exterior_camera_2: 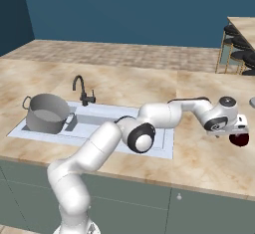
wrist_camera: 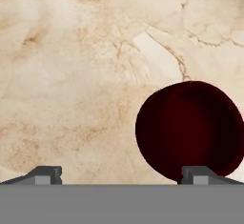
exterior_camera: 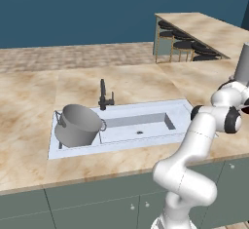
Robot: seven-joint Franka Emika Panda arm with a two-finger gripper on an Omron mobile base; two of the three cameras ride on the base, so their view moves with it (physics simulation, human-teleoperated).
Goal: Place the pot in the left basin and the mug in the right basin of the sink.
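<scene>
Pot (exterior_camera: pixel 78 125) already sitting in left basin (exterior_camera: pixel 61 144), half done. Mug (wrist_camera: pixel 189 128) on counter (exterior_camera: pixel 29 101) right of sink (exterior_camera: pixel 182 108). Gripper (wrist_camera: pixel 121 175) spread wide above mug, off-centre, nothing grabbed yet.

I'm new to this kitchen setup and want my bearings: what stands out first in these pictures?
The big grey pot catches the eye first, sitting tilted in the left basin of the white sink, beside the black faucet. Next comes the white arm stretched out to the right of the sink, its tool open just above the beige marble counter. There the small dark red mug stands by one fingertip, not gripped.
</scene>
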